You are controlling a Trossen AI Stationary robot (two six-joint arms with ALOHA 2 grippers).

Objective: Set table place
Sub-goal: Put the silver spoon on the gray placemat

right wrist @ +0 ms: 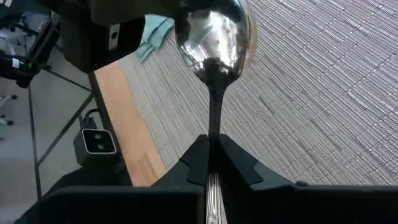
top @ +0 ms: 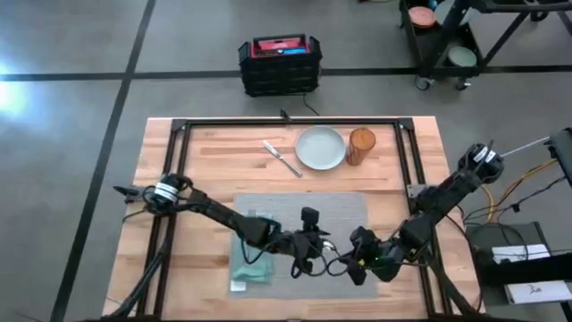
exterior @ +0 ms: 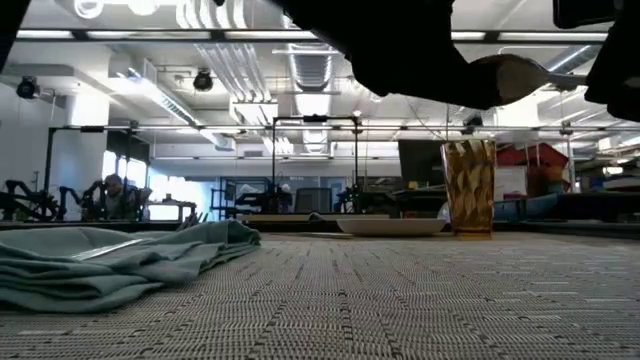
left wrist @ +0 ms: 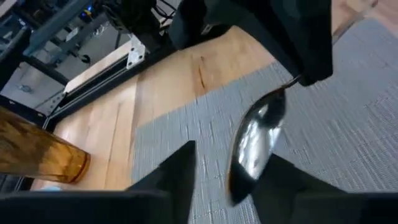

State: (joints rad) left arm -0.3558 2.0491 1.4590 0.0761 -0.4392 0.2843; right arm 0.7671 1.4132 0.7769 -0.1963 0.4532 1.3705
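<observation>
Spoon (right wrist: 213, 37): silver, held by its handle in the right gripper (right wrist: 211, 163), whose two dark fingers are closed tight on the stem; the long axis runs straight out from between those fingers, bowl foremost, pointing toward the left arm and hanging above the grey woven placemat (top: 344, 215) without touching it. In the left wrist view the spoon's bowl (left wrist: 256, 140) sits just ahead of the left gripper (left wrist: 231, 180), lined up with the gap between its fingers, which stand parted with nothing clamped; the handle end disappears into the dark right gripper beyond. From above, the two grippers meet nose to nose over the front part of the placemat, left gripper (top: 315, 243) just beside right gripper (top: 350, 258). From table height, the bowl (exterior: 510, 75) shows high up against the ceiling, under dark arm parts. Teal napkin (top: 253, 259): crumpled, lying on the left front corner of the placemat, partly under the left arm. Pale round plate (top: 320, 148): on bare table (top: 206, 152) behind the placemat, well apart from both grippers. Amber glass (top: 360, 146): upright, just beside the plate on its right. Cutlery piece (top: 282, 159): silver, lying aslant on the wood left of the plate; which piece it is cannot be told.
</observation>
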